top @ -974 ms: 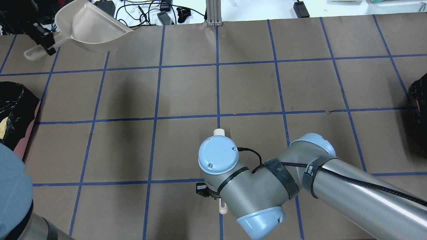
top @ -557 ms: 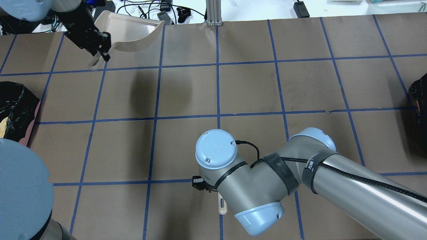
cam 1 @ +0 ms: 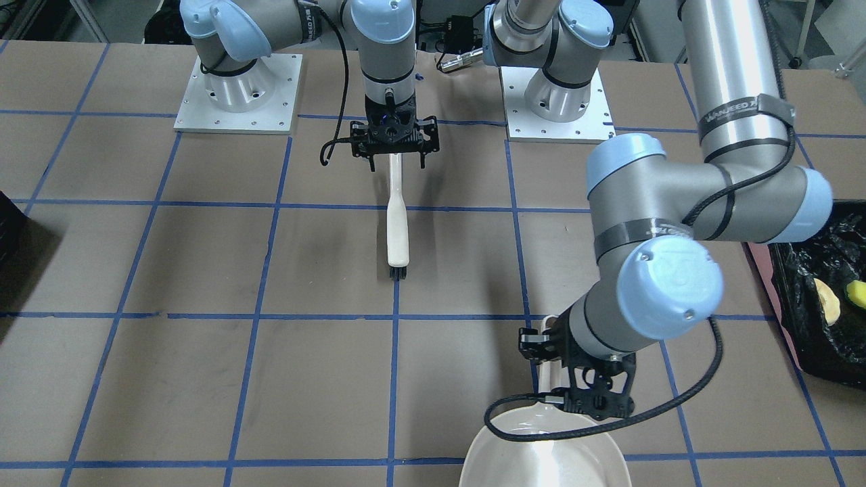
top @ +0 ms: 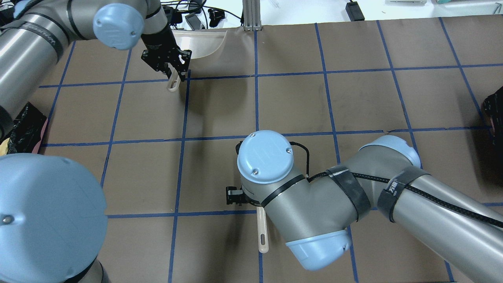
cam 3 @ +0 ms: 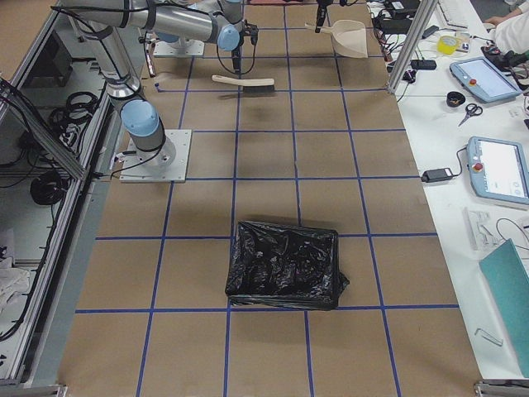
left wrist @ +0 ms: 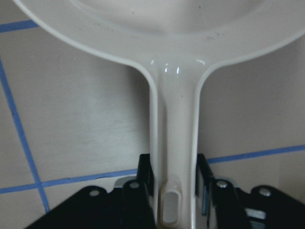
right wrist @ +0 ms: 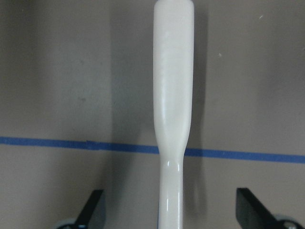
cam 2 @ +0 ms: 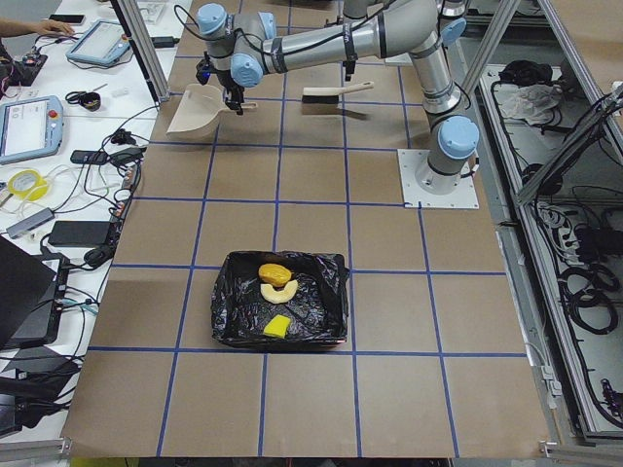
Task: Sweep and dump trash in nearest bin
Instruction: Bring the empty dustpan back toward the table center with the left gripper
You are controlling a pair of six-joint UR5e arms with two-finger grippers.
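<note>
The three pieces of trash lie in the black-lined bin [cam 2: 321,292]: a yellow sponge wedge [cam 2: 278,326], a pale pastry piece [cam 2: 280,290] and a golden-brown lump [cam 2: 273,271]. The bin also shows at the right edge of the front view [cam 1: 805,325]. My left gripper [left wrist: 174,191] is shut on the handle of the white dustpan [top: 202,41] at the table's far edge, left of centre. My right gripper [right wrist: 169,210] is open, its fingers wide apart on either side of the white brush [cam 1: 397,230], which lies flat on the table.
A second black-bagged container [cam 3: 285,265] stands at the table's right end, also seen at the overhead view's right edge [top: 495,110]. Cables and devices lie beyond the far table edge [top: 188,11]. My left arm's elbow [top: 47,216] fills the overhead view's lower left.
My left arm has carried the dustpan from the far left corner rightwards along the far edge. My right wrist has shifted over the brush, which has stayed where it was.
</note>
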